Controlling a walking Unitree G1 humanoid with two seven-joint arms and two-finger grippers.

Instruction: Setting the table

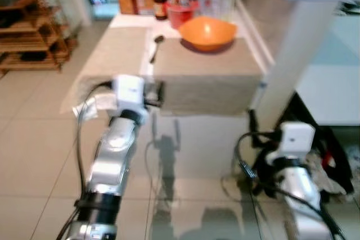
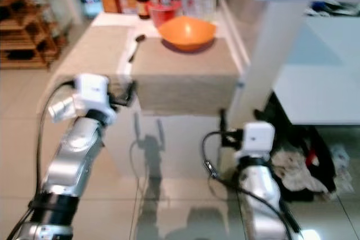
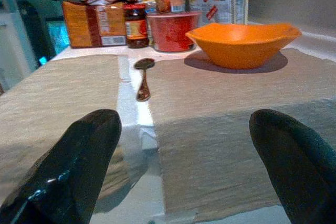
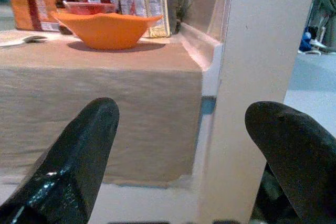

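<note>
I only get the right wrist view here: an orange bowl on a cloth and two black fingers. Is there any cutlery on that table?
Observer: Yes, a spoon lies in the gap between the two placemats, left of the bowl.
Operator: Is the other arm doing anything?
Observer: The left gripper is raised at the table's near edge, fingers open, aimed toward the spoon.
Operator: And mine, where does it sit?
Observer: The right gripper is lower, off the table's right corner beside the white post, open too.
Operator: Anything behind the bowl?
Observer: A red tub and a dark jar among food packs.
</note>
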